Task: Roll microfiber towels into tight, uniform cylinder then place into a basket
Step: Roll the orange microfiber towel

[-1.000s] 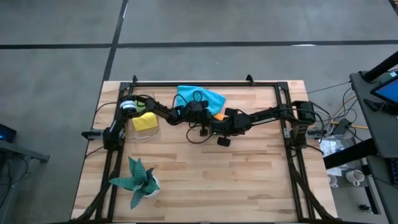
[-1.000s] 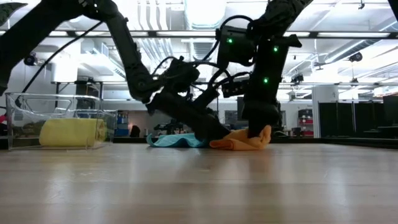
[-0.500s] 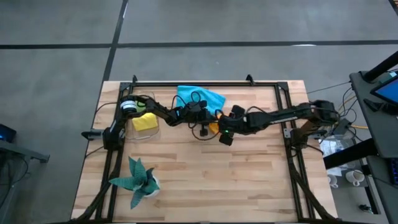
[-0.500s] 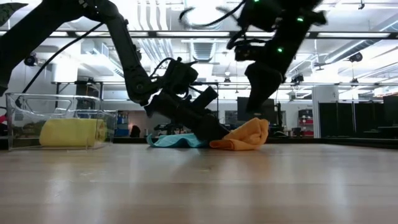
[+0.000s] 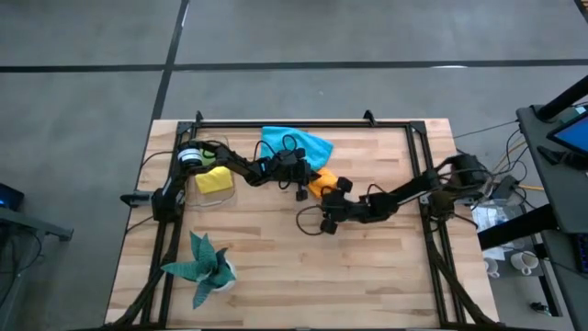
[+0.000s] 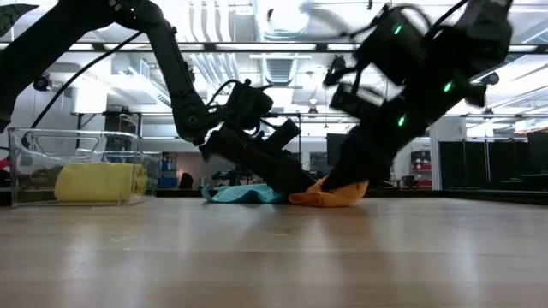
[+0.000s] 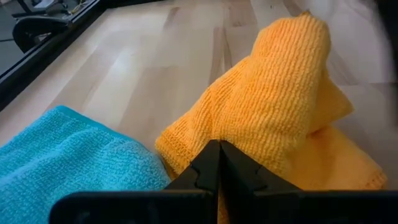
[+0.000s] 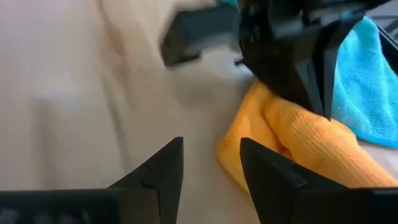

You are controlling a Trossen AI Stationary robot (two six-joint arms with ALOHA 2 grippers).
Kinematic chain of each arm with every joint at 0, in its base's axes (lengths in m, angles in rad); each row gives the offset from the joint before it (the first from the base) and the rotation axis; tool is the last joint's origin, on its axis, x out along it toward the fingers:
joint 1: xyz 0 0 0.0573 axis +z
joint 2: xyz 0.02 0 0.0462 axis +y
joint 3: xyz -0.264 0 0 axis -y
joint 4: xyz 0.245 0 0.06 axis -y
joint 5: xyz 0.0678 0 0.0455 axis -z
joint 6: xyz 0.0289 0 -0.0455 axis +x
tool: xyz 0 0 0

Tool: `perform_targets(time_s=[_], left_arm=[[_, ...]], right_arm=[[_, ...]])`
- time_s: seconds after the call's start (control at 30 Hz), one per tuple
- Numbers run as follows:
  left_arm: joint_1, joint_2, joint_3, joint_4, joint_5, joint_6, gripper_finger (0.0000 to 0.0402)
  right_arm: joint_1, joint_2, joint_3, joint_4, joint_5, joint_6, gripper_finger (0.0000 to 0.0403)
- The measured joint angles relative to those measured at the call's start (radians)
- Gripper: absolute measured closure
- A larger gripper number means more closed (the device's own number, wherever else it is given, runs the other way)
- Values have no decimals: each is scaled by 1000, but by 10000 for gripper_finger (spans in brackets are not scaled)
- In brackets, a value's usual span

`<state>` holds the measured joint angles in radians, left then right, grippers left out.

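The orange towel (image 5: pixel 321 181) lies bunched on the surface (image 5: pixel 367 276) near its middle, touching the edge of the blue towel (image 5: pixel 296 145), and the left pincer (image 7: pixel 219 163), fingers together, is clamped on the orange towel's near edge. The right pincer (image 8: pixel 210 163) hovers just beside the orange towel on the side away from the blue one, its fingers apart and empty, pointing toward the bundle. Of the two, the left is plainly nearer, while a yellow towel (image 6: pixel 99 182) sits rolled in the basket (image 6: pixel 26 141), well apart.
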<state>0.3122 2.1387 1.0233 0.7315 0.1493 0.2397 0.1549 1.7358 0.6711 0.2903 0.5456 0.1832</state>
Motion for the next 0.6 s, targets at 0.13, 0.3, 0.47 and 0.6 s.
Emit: perform_targets(time_s=[0.13, 0.3, 0.47, 0.6], left_arm=[[0, 0, 0, -3, -2, -6, 402], [0, 0, -1, -6, -2, -24, 402], [0, 0, -1, -10, -2, -28, 402], [0, 0, 2, -9, -2, -61, 402]], right_arm=[[-16, 90, 50, -2, 44, -77, 264], [-18, 136, 84, -5, 136, -129, 282], [-18, 136, 91, -83, 137, -65, 311], [-18, 133, 94, -169, 137, -7, 365]])
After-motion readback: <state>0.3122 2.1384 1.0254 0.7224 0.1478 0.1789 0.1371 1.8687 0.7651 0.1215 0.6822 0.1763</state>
